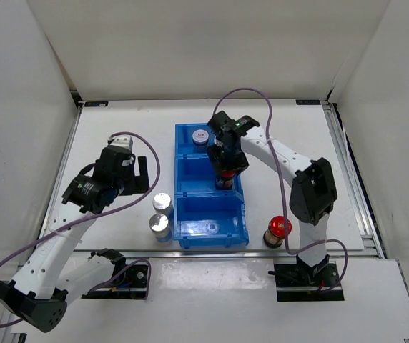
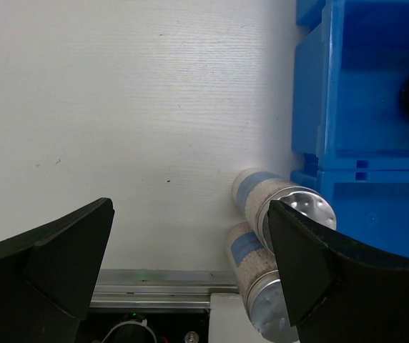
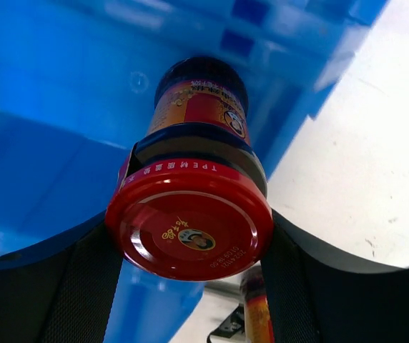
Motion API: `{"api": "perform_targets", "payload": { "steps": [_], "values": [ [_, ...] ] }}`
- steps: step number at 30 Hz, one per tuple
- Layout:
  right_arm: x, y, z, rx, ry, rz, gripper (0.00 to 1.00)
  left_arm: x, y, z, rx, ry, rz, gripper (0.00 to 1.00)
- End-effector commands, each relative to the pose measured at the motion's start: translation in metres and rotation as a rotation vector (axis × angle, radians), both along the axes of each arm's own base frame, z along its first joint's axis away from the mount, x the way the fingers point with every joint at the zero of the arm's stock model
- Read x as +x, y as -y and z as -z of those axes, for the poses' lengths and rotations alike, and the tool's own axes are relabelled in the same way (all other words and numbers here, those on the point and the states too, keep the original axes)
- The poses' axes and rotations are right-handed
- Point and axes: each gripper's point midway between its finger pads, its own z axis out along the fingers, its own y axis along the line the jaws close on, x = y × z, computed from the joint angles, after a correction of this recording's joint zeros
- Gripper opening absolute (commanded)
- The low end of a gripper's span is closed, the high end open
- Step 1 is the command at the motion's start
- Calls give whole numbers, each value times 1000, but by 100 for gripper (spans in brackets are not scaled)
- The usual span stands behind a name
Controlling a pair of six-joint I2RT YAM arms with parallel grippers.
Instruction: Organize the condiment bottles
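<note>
In the right wrist view a red cap fills the foreground: the red-capped jar (image 3: 190, 214) is pinched at its cap between the two fingers (image 3: 69, 286) of the right gripper (image 3: 190, 246). Its long axis runs straight away from the lens, down into the blue bin (image 3: 47, 143). Whether its base touches the floor cannot be told. A second red-capped jar (image 3: 258, 314) peeks in below. From the top view, the right arm reaches forward and bends down, its gripper (image 1: 226, 170) over the bin's (image 1: 179, 214) middle compartment, close to the right wall. A grey-white-capped jar (image 1: 201, 136) stands in the far compartment, and the second red-capped jar (image 1: 277, 230) stands on the table (image 1: 119, 128) right of the bin, near that arm's base. Two silver-capped jars (image 1: 162, 203) stand upright just left of the bin, nearer the left arm. In the left wrist view, the left gripper (image 2: 190, 243) hangs with fingers (image 2: 47, 264) spread wide and nothing between them. The silver-capped jars (image 2: 290, 207) lie by its right finger, off-centre.
</note>
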Motion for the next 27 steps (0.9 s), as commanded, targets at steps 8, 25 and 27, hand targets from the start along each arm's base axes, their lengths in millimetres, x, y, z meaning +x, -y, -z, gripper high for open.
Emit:
{"api": "perform_targets", "payload": {
  "steps": [8,25,27],
  "values": [
    [32,-10,-50,12,146,1,88,4,-8,-7,45,25,-10,100],
    [-118,115,-47,16,-44,364,100,8,-2,7,28,15,-19,100],
    [-133,121,-32,23,-80,376,100,6,1,10,26,4,-4,100]
  ]
}}
